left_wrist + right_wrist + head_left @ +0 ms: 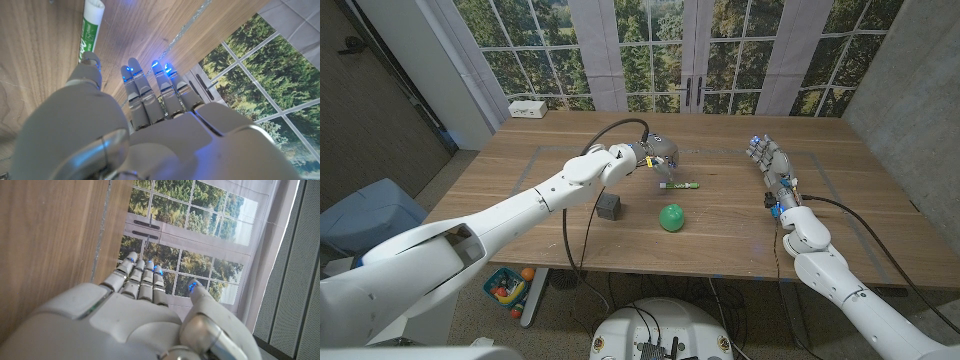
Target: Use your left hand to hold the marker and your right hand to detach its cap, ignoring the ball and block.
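The green-and-white marker [678,185] lies on its side near the middle of the wooden table [740,225]. My left hand [661,155] hovers just behind it with partly curled fingers and holds nothing. In the left wrist view the marker [90,29] lies just past the thumb tip of my left hand [145,115]; I cannot tell if they touch. My right hand [769,161] stands well to the right of the marker, fingers straight, nothing in it. The right wrist view shows my right hand [140,310] beside bare table.
A green ball [671,217] sits just in front of the marker. A dark block [610,206] stands to the ball's left, under my left forearm. A small white box [527,107] rests at the table's far left corner. Windows stand behind the table.
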